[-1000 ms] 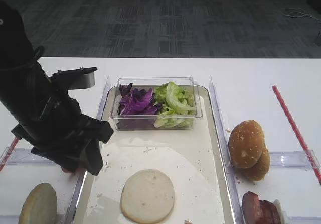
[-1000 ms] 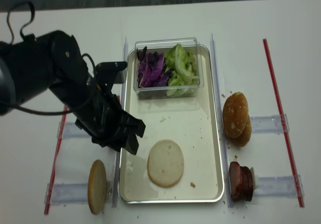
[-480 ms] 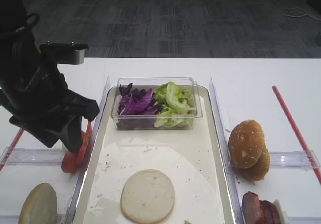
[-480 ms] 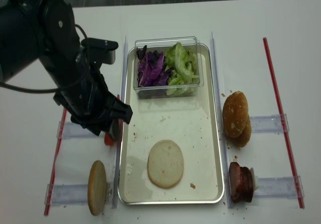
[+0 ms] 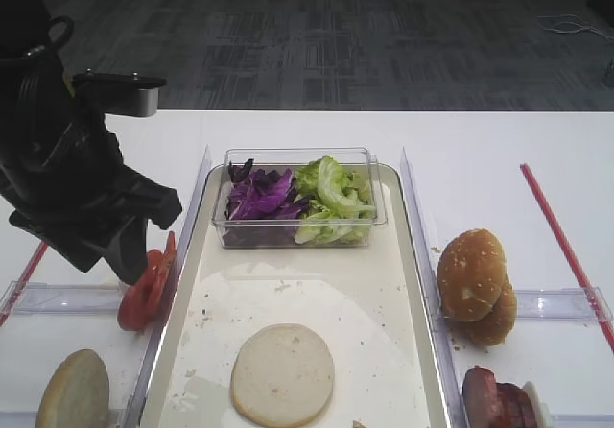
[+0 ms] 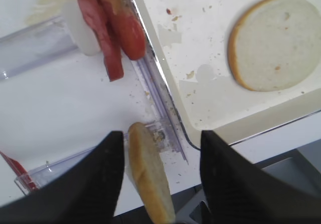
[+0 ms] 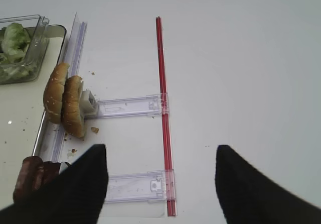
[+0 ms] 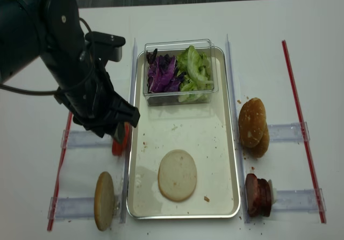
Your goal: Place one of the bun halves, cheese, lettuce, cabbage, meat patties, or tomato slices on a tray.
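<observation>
A bun half (image 5: 282, 374) lies cut face up on the near part of the cream tray (image 5: 317, 274). A second bun half (image 6: 150, 179) stands on edge in a clear holder left of the tray. My left gripper (image 6: 160, 181) hangs open above the tomato slices, touching nothing. Tomato slices (image 5: 144, 289) stand just beyond that bun half, beside the tray's left rim. Lettuce (image 5: 331, 198) and purple cabbage (image 5: 259, 198) fill a clear tub at the tray's far end. Meat patties (image 5: 499, 399) stand at the near right. My right gripper (image 7: 160, 184) is open over bare table. No cheese shows.
Two speckled domed buns (image 5: 475, 279) stand on edge right of the tray. Clear plastic holders (image 7: 130, 106) and red strips (image 7: 161, 83) lie on the white table at both sides. The left arm's black bulk (image 8: 70, 73) stands over the table left of the tray.
The left arm has drawn back from the tray's left edge, to the left and away, uncovering the tomato slices. Its jaws stay equally wide. The food has not moved.
</observation>
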Controlling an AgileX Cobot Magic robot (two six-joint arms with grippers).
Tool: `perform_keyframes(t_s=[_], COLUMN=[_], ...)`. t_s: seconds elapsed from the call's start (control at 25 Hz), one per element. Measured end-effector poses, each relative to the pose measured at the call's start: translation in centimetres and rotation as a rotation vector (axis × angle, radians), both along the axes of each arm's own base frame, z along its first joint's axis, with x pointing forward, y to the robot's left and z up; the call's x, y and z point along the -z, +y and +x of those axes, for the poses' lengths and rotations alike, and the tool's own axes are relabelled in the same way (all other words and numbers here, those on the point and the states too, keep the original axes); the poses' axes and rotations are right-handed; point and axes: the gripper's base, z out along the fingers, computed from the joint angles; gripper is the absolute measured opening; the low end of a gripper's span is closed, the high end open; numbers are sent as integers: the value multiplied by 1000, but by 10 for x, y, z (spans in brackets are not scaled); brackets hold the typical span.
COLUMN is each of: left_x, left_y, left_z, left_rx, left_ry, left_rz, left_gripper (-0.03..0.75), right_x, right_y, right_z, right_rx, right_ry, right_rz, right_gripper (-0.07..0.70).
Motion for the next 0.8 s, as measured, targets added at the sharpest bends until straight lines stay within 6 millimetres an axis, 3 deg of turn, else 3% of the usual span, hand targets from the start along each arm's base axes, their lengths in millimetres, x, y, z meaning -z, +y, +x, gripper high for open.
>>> perform_keyframes(t_s=[0.4,0.8], left_x=[0,0], left_y=[20,76], left_z=[8,23], left_rx=[-26,-187], left_ry=[-36,-45], left_rz=[94,153], left_gripper=[358,358], right_x=[0,0], right_y=[0,0], right_z=[0,0], right_rx=[0,0], right_ry=[0,0], right_rz=[0,0], right_gripper=[468,468])
